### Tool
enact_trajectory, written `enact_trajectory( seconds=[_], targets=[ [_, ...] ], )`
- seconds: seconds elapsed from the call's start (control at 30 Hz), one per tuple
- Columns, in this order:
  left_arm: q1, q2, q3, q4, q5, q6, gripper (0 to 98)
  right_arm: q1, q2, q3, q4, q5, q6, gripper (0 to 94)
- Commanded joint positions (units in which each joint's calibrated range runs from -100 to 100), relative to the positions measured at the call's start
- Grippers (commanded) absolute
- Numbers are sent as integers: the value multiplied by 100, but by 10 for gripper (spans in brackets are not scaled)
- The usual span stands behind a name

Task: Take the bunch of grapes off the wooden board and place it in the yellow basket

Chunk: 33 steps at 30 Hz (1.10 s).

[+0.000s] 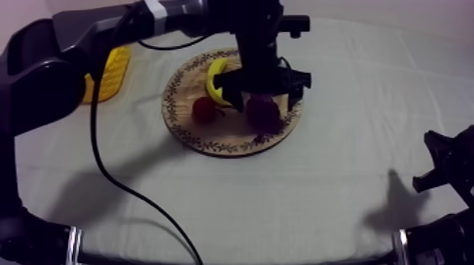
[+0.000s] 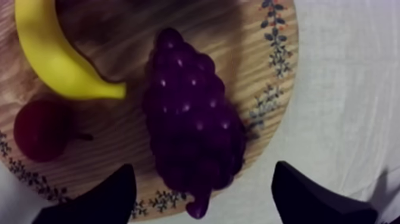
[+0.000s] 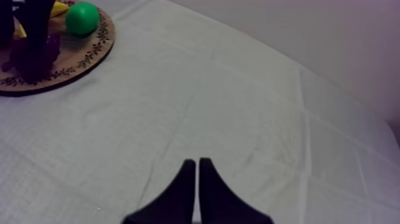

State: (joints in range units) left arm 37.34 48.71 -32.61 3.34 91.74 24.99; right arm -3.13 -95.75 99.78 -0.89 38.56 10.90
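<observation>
The bunch of grapes (image 2: 193, 131) is laid on the wooden board (image 2: 274, 89) near its rim, beside the banana (image 2: 53, 59) and small red fruit (image 2: 40, 131), flanked by the left gripper's (image 2: 203, 168) parted fingers, while the right gripper's (image 3: 197, 159) fingers are pressed together over the cloth (image 3: 238, 119).

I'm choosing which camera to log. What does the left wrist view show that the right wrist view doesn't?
Left wrist view adds the small red fruit and my left gripper open, its fingers flanking the bunch of grapes. Right wrist view adds a green fruit on the wooden board and my right gripper, shut over the cloth. Shared: grapes, board, banana.
</observation>
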Motion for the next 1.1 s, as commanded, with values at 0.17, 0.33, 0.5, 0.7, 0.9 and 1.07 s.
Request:
enact_trajectory(
  seconds=[0.17, 0.33, 0.5, 0.7, 0.9, 1.07],
  targets=[
    [-24, 461, -534, 24, 240, -63, 848, -1, 0, 0, -1, -1, 2, 3],
    [-57, 766, -880, 36, 493, -37, 845, -1, 0, 0, -1, -1, 2, 3],
    [-72, 1033, -1177, 41, 669, -44, 841, -1, 0, 0, -1, -1, 2, 3],
    [-97, 1224, -1427, 83, 786, -100, 802, -1, 0, 0, -1, -1, 2, 3],
    [-147, 1278, -1441, 130, 800, -102, 621, -1, 0, 0, -1, -1, 2, 3],
    [-156, 1231, -1341, 120, 746, -130, 552, -1, 0, 0, -1, -1, 2, 3]
  ],
)
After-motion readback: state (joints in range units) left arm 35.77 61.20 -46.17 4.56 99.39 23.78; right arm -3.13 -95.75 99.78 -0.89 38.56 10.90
